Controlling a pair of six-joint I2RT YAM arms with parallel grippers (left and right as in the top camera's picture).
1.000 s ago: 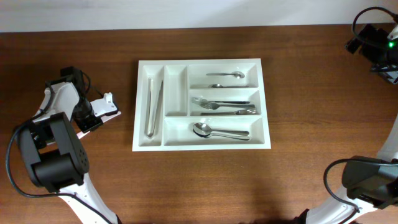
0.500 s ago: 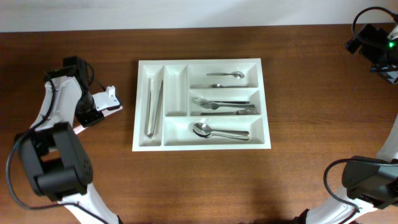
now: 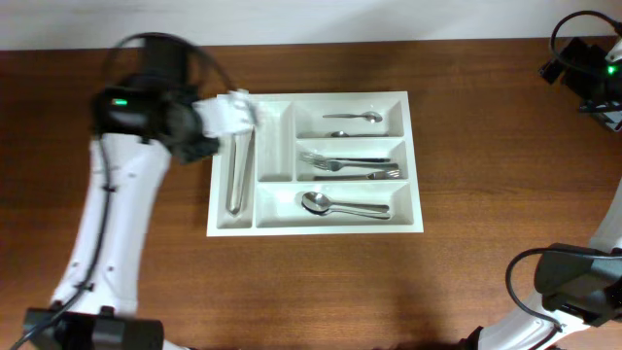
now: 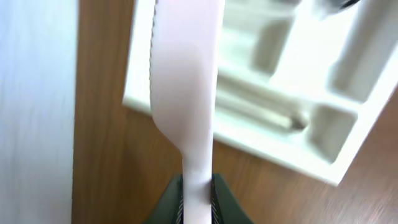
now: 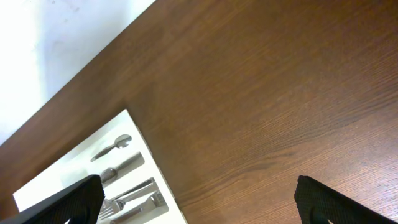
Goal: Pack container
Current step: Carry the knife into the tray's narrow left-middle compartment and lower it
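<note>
L gripper (image 3: 233, 109) brought over container (image 3: 321, 229), left slots | jaws clamped on white knife (image 4: 185, 93) | drop judged next | R gripper (image 5: 199, 196): jaws apart

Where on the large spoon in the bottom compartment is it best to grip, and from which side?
Grip the large spoon at mid-handle, straight down from above. It lies flat in the container, handle pointing right; the handle is slim with free floor beside it, the bowl wide.

In the container (image 3: 311, 229): tongs (image 3: 238, 175) left, forks (image 3: 342, 158) and spoons (image 3: 335, 205) right.
</note>
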